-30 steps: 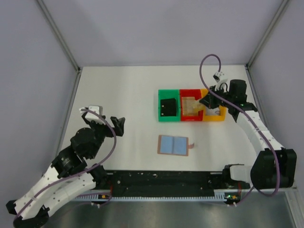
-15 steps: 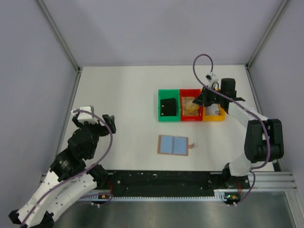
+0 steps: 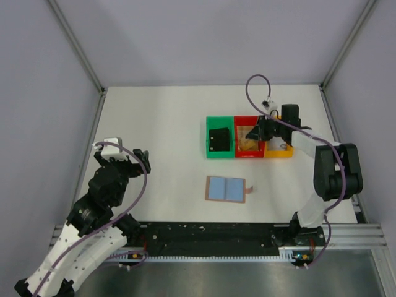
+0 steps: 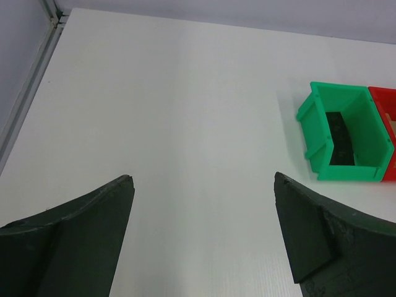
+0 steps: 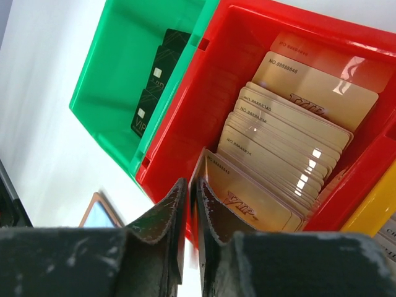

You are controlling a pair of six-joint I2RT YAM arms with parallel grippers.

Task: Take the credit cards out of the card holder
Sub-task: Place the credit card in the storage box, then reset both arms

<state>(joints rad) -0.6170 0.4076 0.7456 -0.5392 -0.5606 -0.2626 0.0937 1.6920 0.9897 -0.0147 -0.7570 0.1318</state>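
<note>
Overhead, card holder [image 3: 226, 189] lying open, right wrist, lettered gold cards [image 5: 291, 133]

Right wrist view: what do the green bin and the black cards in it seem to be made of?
The green bin looks like moulded plastic, smooth with a soft sheen: one even colour, thick rim. The black cards look like thin stiff plastic, fairly matt: flat, with pale printed lettering and a small chip-like square. Coated metal cannot be excluded.
</note>
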